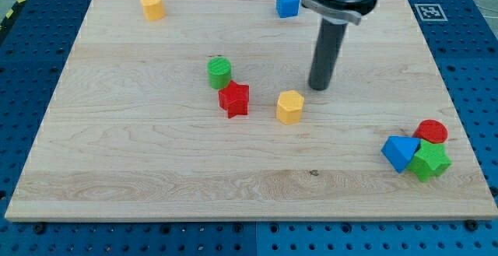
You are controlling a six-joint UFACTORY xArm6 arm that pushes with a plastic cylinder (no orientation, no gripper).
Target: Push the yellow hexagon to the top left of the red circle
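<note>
The yellow hexagon (289, 106) sits near the middle of the wooden board. The red circle (431, 131) is at the view's lower right, touching a blue triangle (400, 152) and a green star (429, 162). My tip (318, 86) rests on the board just up and to the right of the yellow hexagon, a small gap apart from it.
A red star (234, 99) and a green cylinder (219, 72) sit left of the hexagon. A blue cube (287, 3) is at the top centre, another yellow block (152, 7) at the top left. The board's edge (249, 219) runs along the bottom.
</note>
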